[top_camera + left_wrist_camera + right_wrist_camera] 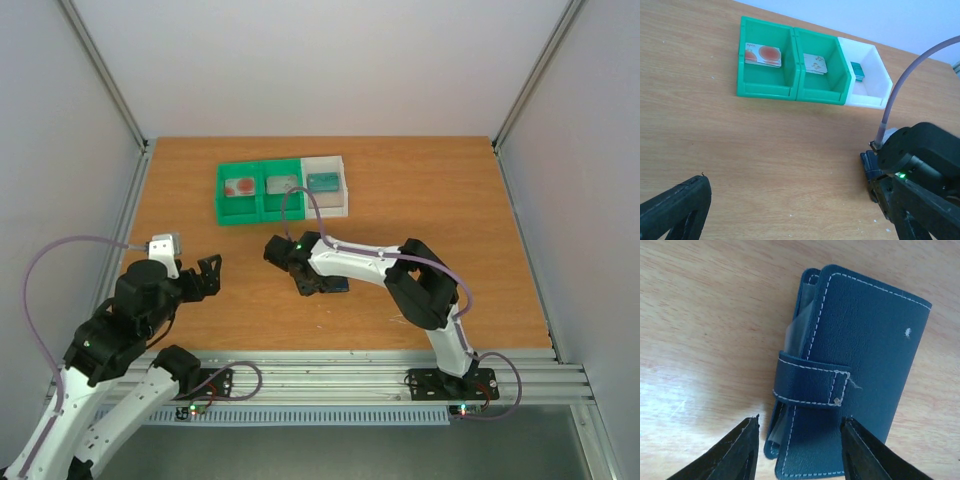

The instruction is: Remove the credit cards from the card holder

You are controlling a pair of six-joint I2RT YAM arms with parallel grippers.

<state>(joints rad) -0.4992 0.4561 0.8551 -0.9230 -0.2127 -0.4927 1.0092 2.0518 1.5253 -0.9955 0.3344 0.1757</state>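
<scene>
Top external view shows two arms over one wooden table (450, 200). At the far side stands one tray (259, 192) with three compartments in a row: two green and one white. In the left green compartment lies one card with a red blotch (240, 186), flat on the bottom. In the middle green compartment lies one stack of pale cards (281, 183) with small marks. In the white compartment is one teal thing (321, 181); what it is I cannot tell.

The one holder (865, 340) lies flat near the middle of the table, well apart from the tray and nearer to the arms. It is dark blue with white stitching and it is shut, with one strap (810, 385) closed across its cover. Clear sleeves show a little at its left edge.

The right claw (800, 418) is just above the holder and points down at it. Its two fingers (740, 455) stand about half apart; the near end of the holder is between and under them. The left finger is beside the holder's edge with a small gap. The claw grips nothing.

The left claw (208, 272) hovers over the left part of the table, well apart from the holder and the tray. Its jaws are spread wide and it has nothing in them
</scene>
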